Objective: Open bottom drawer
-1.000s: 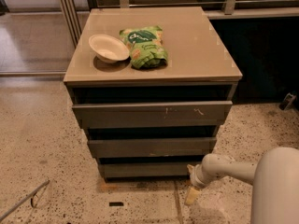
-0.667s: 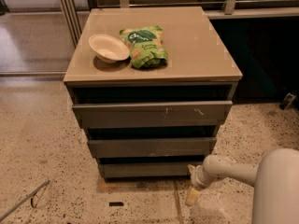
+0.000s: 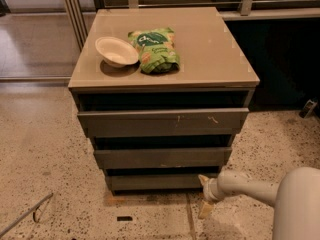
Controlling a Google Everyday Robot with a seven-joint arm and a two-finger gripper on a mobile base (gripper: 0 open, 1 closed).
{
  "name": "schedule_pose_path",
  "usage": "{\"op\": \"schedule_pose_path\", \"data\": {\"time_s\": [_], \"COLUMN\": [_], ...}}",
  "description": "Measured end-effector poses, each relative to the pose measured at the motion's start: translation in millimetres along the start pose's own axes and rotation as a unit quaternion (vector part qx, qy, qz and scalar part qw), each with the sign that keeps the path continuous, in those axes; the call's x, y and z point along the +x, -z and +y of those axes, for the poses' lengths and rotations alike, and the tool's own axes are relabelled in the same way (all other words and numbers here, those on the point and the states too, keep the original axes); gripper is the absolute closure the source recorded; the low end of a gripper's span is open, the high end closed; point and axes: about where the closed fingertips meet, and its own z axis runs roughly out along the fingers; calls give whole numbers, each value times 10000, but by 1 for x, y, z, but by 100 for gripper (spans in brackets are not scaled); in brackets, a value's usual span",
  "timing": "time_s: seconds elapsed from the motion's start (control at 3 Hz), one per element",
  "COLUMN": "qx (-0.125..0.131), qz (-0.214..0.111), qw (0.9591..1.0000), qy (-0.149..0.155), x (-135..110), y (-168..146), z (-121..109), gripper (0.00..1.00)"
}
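While a white bowl [image 3: 116, 51] and a green snack bag [image 3: 154, 49] sit touching on the left half of the bench [image 3: 210, 49], the bottom drawer [image 3: 157, 181] lies lowest of three stacked fronts, just above the speckled floor. A dark slot runs along its top edge. To its right, the gripper [image 3: 203, 195] hangs low, just off the drawer's right end, with its jaws spread apart and nothing between them. Hooking that top lip looks like the next step, and it is where trouble could come. The front has no handle, so a fingertip could skid off, or catch the middle drawer [image 3: 162, 157] just above. Pulling from the far right end could also skew the drawer and jam it.
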Motion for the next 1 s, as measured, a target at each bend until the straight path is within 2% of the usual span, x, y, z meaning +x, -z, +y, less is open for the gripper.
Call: {"op": "schedule_pose_path", "data": {"time_s": [0.67, 1.0], "qx": [61, 55], "qz": [-72, -89], "qw": [9980, 9969], "qy": [627, 780], "x": [-11, -15], "y": [-35, -50], "z": [-25, -38], "gripper": [0, 0]}}
